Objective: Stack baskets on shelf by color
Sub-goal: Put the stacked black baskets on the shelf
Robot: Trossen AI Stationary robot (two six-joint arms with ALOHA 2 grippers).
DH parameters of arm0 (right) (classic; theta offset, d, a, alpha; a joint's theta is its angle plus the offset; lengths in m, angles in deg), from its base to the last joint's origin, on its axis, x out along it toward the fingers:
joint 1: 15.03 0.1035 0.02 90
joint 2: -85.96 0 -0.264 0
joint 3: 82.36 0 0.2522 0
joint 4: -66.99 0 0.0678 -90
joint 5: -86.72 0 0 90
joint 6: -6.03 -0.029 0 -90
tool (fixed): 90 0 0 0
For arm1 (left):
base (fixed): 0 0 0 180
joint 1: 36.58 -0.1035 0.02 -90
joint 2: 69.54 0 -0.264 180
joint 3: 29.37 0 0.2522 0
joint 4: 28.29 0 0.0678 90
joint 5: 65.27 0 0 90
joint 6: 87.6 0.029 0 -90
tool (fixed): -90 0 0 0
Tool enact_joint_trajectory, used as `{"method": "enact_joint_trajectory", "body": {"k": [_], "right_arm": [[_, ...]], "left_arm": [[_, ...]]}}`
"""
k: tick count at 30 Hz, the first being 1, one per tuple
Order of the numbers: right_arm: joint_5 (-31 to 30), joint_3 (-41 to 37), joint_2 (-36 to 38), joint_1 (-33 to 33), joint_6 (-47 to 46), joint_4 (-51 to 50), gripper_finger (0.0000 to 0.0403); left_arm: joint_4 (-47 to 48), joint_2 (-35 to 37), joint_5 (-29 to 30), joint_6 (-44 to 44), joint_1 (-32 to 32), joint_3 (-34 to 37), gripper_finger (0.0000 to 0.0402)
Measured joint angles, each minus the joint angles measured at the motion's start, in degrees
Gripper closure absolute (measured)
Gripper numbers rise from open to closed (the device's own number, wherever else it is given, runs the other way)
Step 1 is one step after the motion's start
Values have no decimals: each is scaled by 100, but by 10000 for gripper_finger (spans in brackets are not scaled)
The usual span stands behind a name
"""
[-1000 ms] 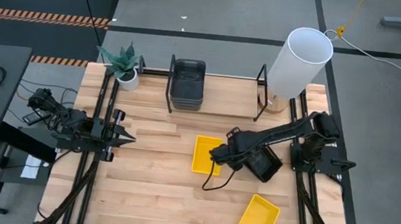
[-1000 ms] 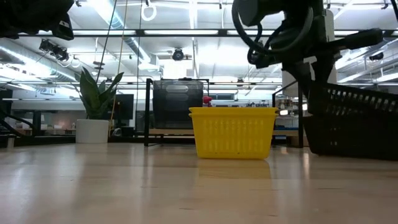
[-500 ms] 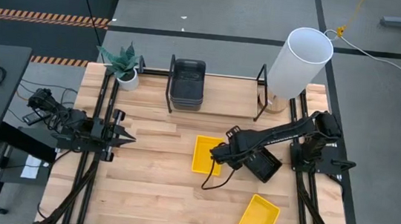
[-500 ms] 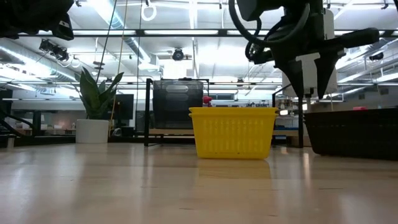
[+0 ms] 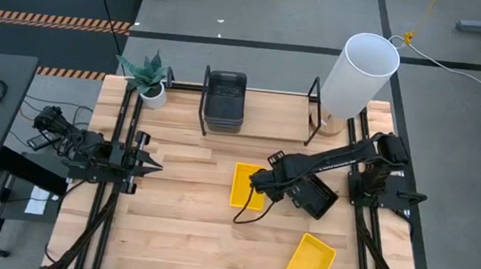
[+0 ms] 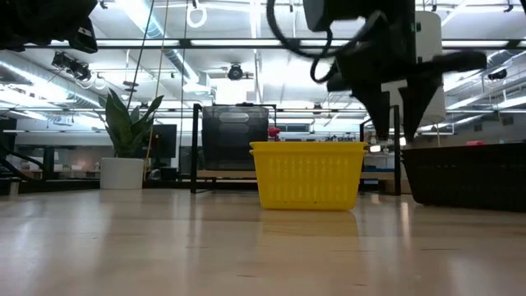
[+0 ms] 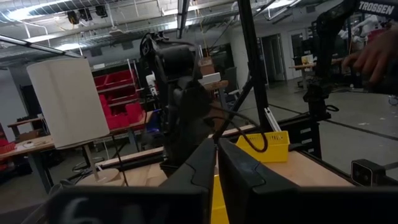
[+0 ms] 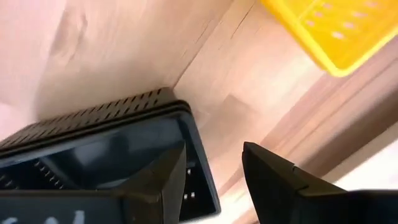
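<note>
The right gripper (image 5: 264, 181) is held above the table's middle, between the yellow basket (image 5: 248, 185) and the black perforated basket (image 5: 315, 196). Its fingers (image 8: 163, 180) are parted, with bare wood seen through the gap, and nothing is gripped; the corner of the black perforated basket lies just beside one finger, though whether it is touched cannot be told from the wrist view. In the low view the gripper hangs clear to the right of the yellow basket (image 6: 307, 174), and the black basket (image 6: 464, 174) sits flat on the table (image 5: 178, 217) to the side.

A second yellow basket (image 5: 310, 263) is set near the front edge, well apart from the others. A dark grey basket (image 5: 225, 100) rests on the shelf (image 5: 270, 109) at the back, between the black upright rods. A potted plant (image 5: 150, 78) and a tall white cylinder (image 5: 359, 75) flank the shelf.

The left gripper (image 5: 153, 166) is parked at the table's left side, its fingers (image 7: 200, 165) pressed together and empty.
</note>
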Motion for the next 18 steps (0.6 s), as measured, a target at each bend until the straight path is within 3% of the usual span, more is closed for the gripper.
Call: {"method": "enact_joint_trajectory", "body": {"k": [9,18], "right_arm": [[-211,-660,-13,-221,508,552,240],[-2107,-686,-13,-778,123,1403,240]], "left_arm": [[0,0,-1,0,1,-1,367],[0,0,0,0,0,-2,375]]}}
